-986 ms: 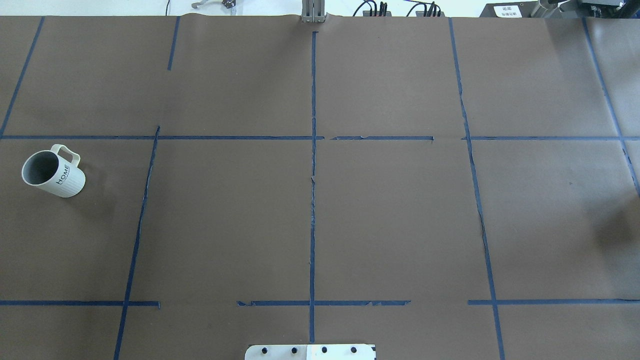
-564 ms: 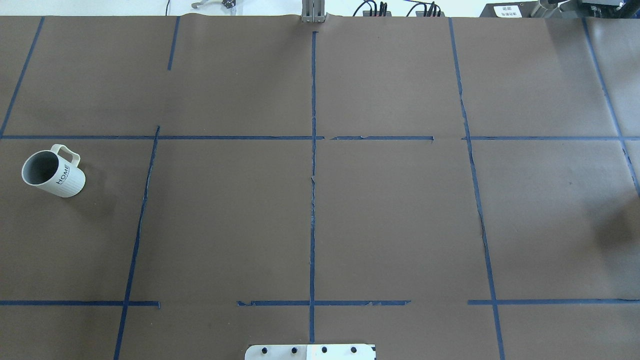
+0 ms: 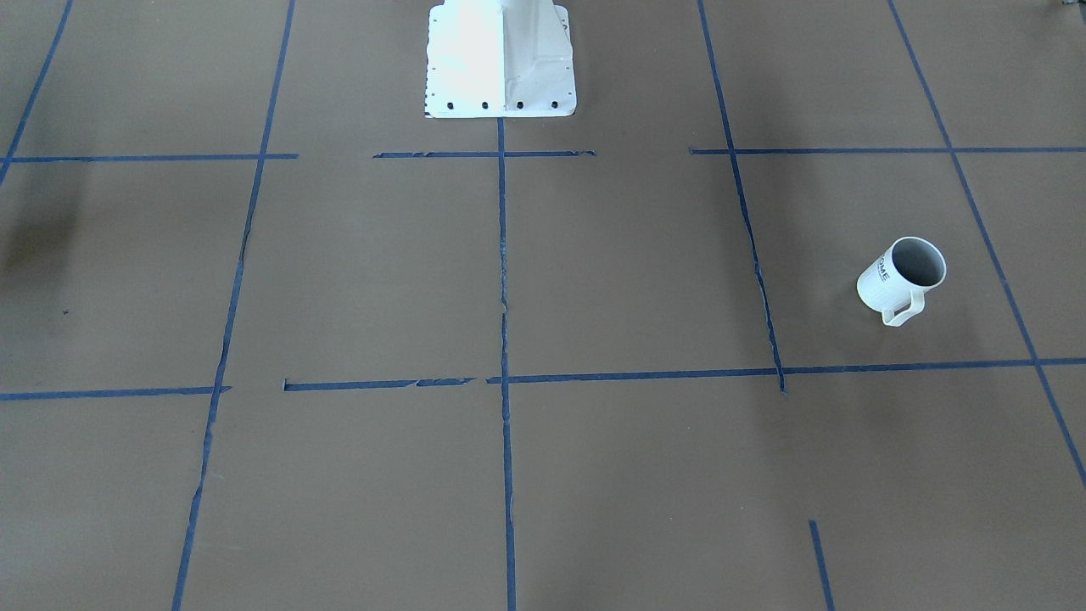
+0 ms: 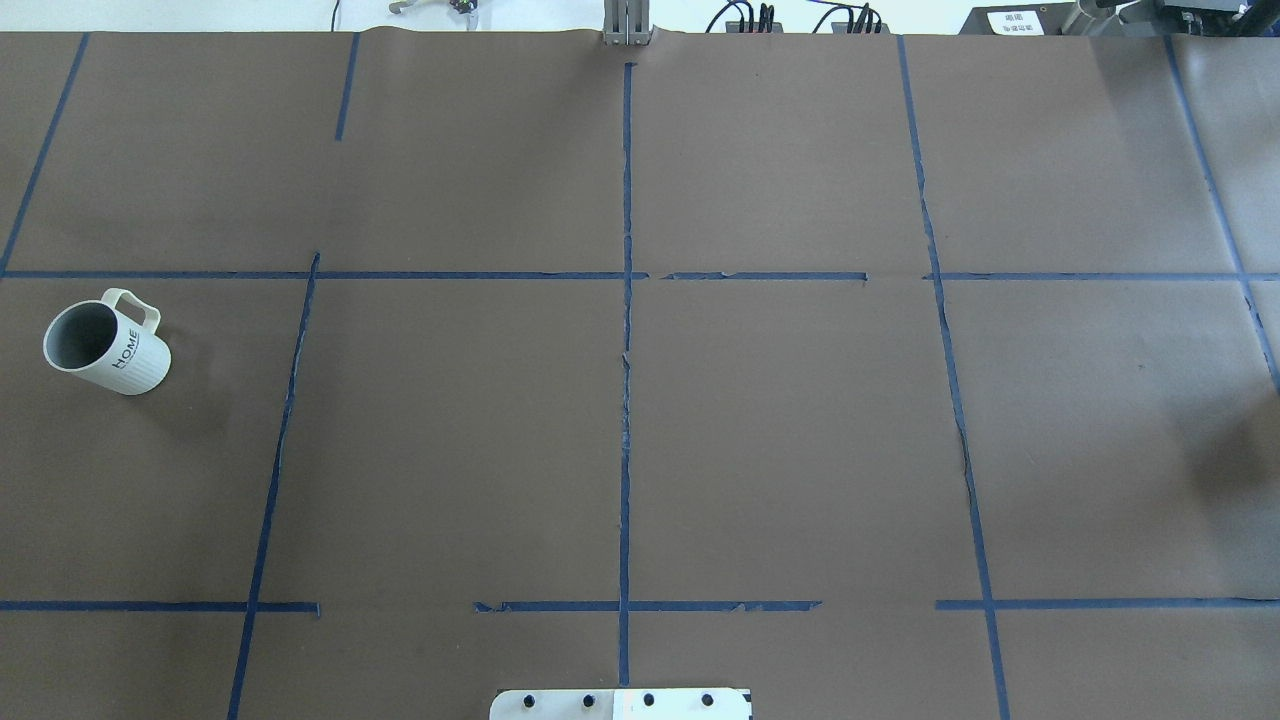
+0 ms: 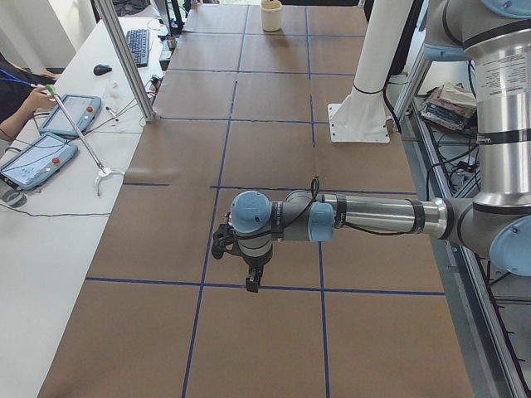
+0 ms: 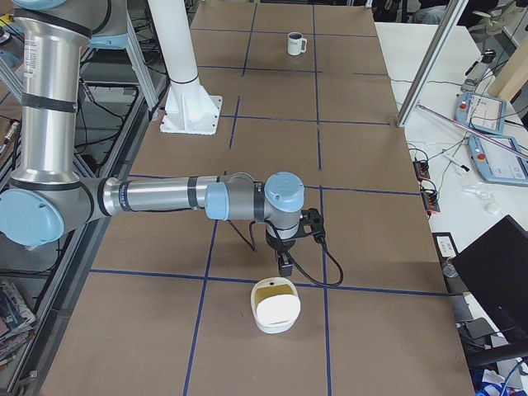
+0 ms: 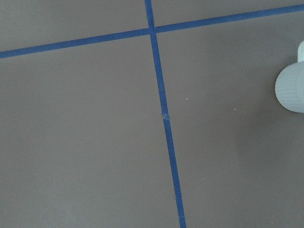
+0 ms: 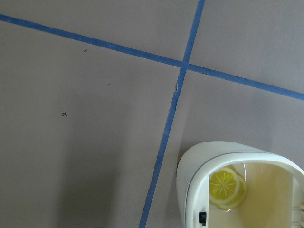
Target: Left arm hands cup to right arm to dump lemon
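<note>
The white ribbed "HOME" cup [image 4: 105, 343] stands upright at the table's far left, handle turned away from the robot. It also shows in the front view [image 3: 901, 276], the right view [image 5: 271, 15] [image 6: 296, 43] and at the right edge of the left wrist view [image 7: 292, 88]. Its grey inside shows no lemon; lemon slices show in the right wrist view. The left gripper [image 5: 249, 280] hangs over a tape crossing, fingers down, apart from the cup. The right gripper [image 6: 285, 262] hangs just behind a white container [image 6: 275, 305]. I cannot tell whether either is open or shut.
The white container [image 8: 237, 190] at the table's right end holds yellow citrus slices [image 8: 227, 186]. The robot's white base [image 3: 501, 59] stands at the table's near middle edge. A side desk with tablets [image 5: 50, 141] and an aluminium post [image 5: 124, 58] border the far side.
</note>
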You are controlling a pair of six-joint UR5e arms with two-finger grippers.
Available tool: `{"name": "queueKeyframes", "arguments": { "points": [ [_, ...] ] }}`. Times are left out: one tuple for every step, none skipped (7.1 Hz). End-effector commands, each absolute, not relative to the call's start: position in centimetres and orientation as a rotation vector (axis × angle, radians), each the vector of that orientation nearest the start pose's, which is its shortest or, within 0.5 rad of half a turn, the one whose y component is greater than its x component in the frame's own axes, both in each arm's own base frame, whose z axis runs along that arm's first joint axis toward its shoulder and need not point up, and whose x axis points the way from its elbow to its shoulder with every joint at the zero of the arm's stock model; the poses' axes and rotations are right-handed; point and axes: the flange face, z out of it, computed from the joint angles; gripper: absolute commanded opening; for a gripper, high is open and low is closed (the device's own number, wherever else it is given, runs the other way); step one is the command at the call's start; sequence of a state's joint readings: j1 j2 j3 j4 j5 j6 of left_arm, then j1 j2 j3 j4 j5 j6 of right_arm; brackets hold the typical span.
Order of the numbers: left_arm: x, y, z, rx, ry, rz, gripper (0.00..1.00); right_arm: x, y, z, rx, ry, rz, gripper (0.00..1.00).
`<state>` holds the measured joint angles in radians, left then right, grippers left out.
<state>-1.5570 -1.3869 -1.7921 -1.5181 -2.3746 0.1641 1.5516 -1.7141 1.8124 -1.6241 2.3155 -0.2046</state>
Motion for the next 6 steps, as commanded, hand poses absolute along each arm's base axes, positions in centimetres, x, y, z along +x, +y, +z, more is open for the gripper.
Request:
{"name": "queueKeyframes", "arguments": {
  "points": [
    [-5.59,-41.38,63.37,0.051,0.803,0.165,1.0,5.64,-43.63,61.77,0.141,-0.737,-0.243,1.0],
    [-5.59,-41.49,62.99,0.06,0.803,0.169,1.0,5.65,-43.62,61.86,0.14,-0.736,-0.244,1.0],
    [-5.53,-41.57,63.01,0.059,0.801,0.171,1.0,5.66,-43.55,62.01,0.137,-0.735,-0.243,1.0],
    [-5.53,-41.47,63.24,0.053,0.802,0.168,1.0,5.66,-43.45,62.38,0.13,-0.735,-0.24,1.0],
    [-5.53,-41.53,63.33,0.052,0.802,0.167,1.0,5.65,-43.45,62.38,0.13,-0.737,-0.24,1.0],
    [-5.53,-41.52,63.46,0.05,0.802,0.167,1.0,5.6,-43.46,62.39,0.129,-0.735,-0.242,1.0]
  ]
}}
